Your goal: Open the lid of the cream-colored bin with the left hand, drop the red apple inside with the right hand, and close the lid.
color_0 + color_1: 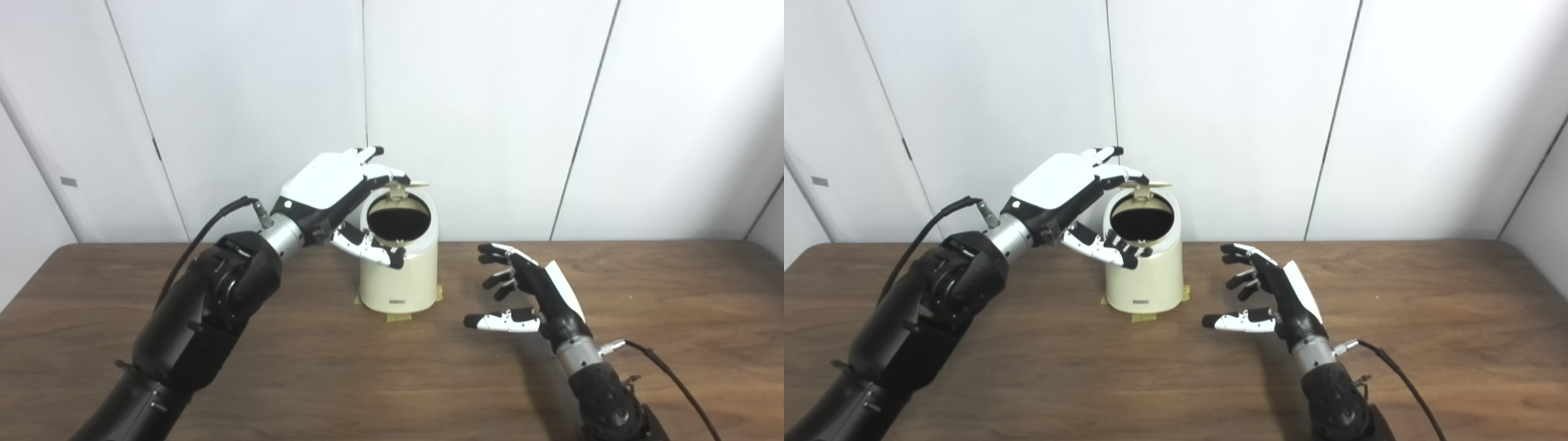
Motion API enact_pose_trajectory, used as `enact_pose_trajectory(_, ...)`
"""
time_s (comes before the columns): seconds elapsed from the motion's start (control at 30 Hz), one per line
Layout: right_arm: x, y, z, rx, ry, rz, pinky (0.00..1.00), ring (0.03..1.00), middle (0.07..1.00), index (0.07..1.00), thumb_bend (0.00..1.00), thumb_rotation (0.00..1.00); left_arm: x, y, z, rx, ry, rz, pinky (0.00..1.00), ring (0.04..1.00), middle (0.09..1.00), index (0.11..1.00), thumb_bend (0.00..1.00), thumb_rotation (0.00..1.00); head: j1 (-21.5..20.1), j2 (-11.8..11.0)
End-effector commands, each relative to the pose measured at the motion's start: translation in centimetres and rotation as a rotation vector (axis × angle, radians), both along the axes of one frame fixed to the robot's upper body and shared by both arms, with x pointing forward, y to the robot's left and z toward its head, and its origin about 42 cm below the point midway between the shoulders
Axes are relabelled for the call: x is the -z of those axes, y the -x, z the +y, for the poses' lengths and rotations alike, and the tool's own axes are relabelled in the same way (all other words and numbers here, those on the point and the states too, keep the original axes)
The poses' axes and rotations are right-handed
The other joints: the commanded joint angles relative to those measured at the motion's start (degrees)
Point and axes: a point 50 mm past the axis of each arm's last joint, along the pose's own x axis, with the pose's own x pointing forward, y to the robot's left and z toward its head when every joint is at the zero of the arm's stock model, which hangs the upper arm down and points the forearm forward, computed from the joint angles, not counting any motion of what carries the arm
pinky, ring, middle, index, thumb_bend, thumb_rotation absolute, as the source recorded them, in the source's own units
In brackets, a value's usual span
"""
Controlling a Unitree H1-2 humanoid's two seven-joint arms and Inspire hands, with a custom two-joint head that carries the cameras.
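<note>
One cream-colored bin (399,263) stands mid-table on yellow tape (397,316), its lid (401,185) tipped up at the 12 o'clock rim, the mouth dark (contents unseen). At 10 o'clock the left hand (334,199) has its fingertips at the top of the lid. At 4 o'clock the right hand (527,291) hovers over the wooden table (674,306), fingers spread, empty.

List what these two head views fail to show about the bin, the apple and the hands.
- Red apple: in neither view; whether it lies inside the bin cannot be told, the opening is only dark.
- Lid: seen edge-on in both views, partly behind the left hand, so the fingers' contact is unclear.
- Label low on the bin: too small to read.
- Right hand: palm faces away, though it looks empty.
</note>
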Motion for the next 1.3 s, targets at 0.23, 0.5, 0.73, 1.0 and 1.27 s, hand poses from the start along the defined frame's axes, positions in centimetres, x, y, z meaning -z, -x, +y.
enact_pose_trajectory(0.23, -2.2, -0.4, 0.2, -0.004, -0.008, -0.075, 0.45, 0.585, 0.756, 0.786, 0.88, 0.21, -1.7, 0.6, 0.8, -0.018, -0.012, -0.062, 1.0, 1.0, 0.826, 0.827, 1.0, 0.51, 0.2, 0.7)
enact_pose_trajectory(0.5, -2.3, -0.3, 0.1, -0.004, -0.006, -0.076, 0.45, 0.581, 0.755, 0.786, 0.88, 0.2, -0.7, 0.4, 1.0, -0.029, -0.013, -0.039, 1.0, 1.0, 0.828, 0.83, 1.0, 0.57, 0.1, 0.8)
enact_pose_trajectory(0.73, -2.1, -0.3, 0.0, 0.002, 0.012, -0.076, 0.46, 0.584, 0.755, 0.785, 0.88, 0.21, -0.4, 0.0, 1.0, -0.028, 0.025, -0.014, 1.0, 1.0, 0.838, 0.835, 1.0, 0.56, -0.1, 0.9)
enact_pose_trajectory(1.0, -2.3, -0.1, 0.0, -0.001, 0.03, -0.091, 0.47, 0.581, 0.753, 0.782, 0.87, 0.19, 0.6, -0.6, 1.1, -0.032, 0.078, 0.071, 1.0, 1.0, 0.844, 0.834, 1.0, 0.53, -0.3, 1.0)
enact_pose_trajectory(1.27, -2.2, 0.1, 0.0, 0.009, 0.054, -0.097, 0.48, 0.587, 0.75, 0.776, 0.87, 0.19, 1.6, -1.1, 1.2, -0.044, 0.102, 0.116, 1.0, 0.999, 0.817, 0.803, 1.0, 0.48, -0.4, 1.3)
